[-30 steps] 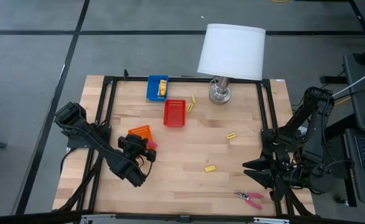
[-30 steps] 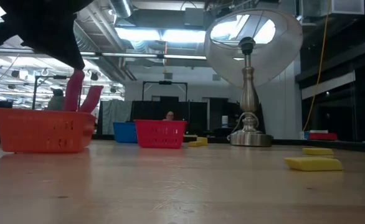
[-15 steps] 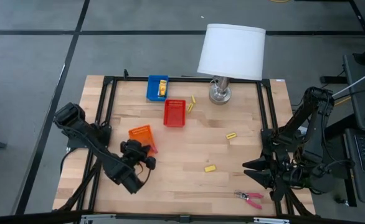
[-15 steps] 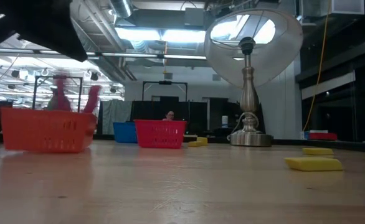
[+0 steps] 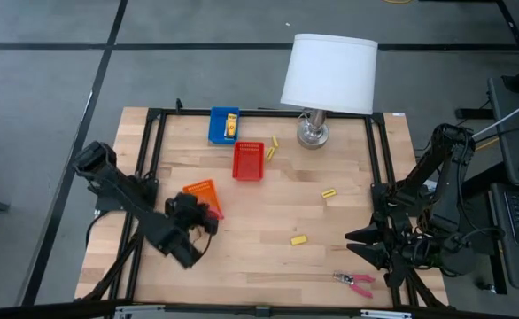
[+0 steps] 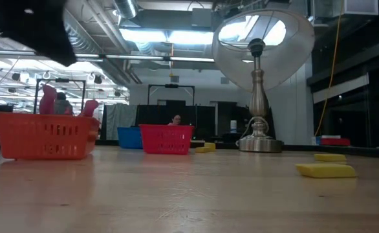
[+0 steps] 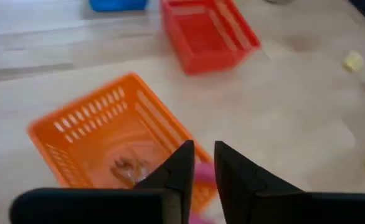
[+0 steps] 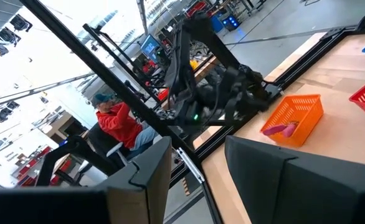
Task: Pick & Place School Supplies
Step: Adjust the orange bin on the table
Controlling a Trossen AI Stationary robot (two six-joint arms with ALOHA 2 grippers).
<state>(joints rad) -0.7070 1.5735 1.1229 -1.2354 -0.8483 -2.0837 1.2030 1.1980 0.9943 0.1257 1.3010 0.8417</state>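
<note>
One pair of pink-handled pliers (image 5: 215,211) lies in the orange tray (image 5: 199,190). Its metal jaws (image 7: 128,167) rest on the tray floor, and its handles (image 6: 47,101) stick up over the near rim. My left gripper (image 7: 199,163) hangs just above those handles, narrowly open, touching nothing. The second pliers (image 5: 355,282) lie near the table's near edge. Yellow packets lie on the table (image 5: 329,192) (image 5: 298,239) and in the blue tray (image 5: 231,122). Two yellow stubs (image 5: 272,147) lie beside the red tray. My right gripper (image 8: 198,168) waits open off the right edge.
A red tray (image 5: 248,160) and a blue tray (image 5: 222,125) stand toward the far edge. A lamp with a white shade (image 5: 329,73) stands at the far side. Black frame rails (image 5: 379,168) run along the table's sides. The bare wooden table (image 5: 268,213) lies between the trays and the packets.
The pliers have left my left gripper and dropped into the orange tray, handles now leaning over its rim. The tray jolted slightly and settled. My left gripper has shifted only slightly and stayed at about the same height.
</note>
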